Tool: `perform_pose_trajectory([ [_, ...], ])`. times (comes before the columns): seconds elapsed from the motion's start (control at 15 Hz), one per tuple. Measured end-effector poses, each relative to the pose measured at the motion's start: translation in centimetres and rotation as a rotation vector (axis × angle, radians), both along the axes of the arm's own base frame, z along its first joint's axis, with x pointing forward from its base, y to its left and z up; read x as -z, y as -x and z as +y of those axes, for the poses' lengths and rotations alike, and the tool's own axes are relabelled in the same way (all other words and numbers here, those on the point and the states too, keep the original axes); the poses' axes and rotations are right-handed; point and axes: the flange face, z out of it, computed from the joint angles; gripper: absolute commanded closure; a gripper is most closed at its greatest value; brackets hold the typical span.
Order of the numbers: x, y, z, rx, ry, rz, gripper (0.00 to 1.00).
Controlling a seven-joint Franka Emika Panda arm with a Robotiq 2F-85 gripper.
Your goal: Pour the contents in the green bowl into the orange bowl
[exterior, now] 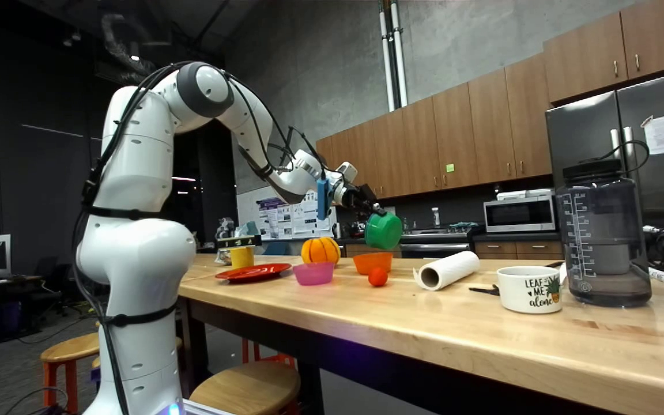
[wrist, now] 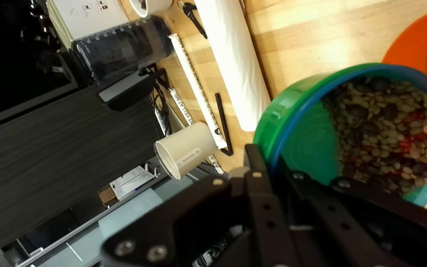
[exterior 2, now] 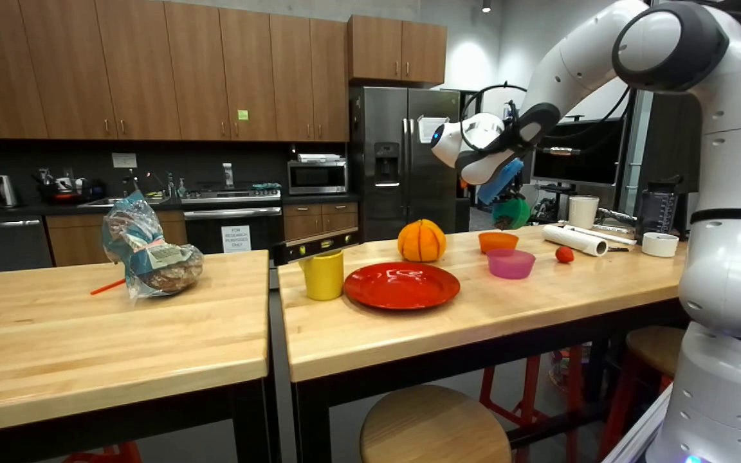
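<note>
Noted smooth, plastic-looking surface on green bowl [exterior: 383,231] and orange bowl [exterior: 369,262]. Recorded high gloss on red plate [exterior 2: 402,285], smooth wood on bench [exterior 2: 370,334]. Logged matt finish on pincer [wrist: 269,163], metallic sheen on refrigerator [exterior 2: 428,167].

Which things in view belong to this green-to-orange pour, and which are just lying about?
Part of the job:
green bowl, tilted in the hand
bean-like mix inside it
orange bowl, holding some too

Just lying about:
magenta bowl
red plate
pumpkin-like ball
yellow cup
white roll
lettered white cup
water bottle
</note>
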Motion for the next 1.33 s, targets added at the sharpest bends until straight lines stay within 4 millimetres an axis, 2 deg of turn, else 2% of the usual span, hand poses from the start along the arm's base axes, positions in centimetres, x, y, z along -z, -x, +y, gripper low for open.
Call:
perform_pose_trajectory([
  [1.33, -0.36, 0.06, 0.81, 0.022, 0.063, -0.016, 0.98],
])
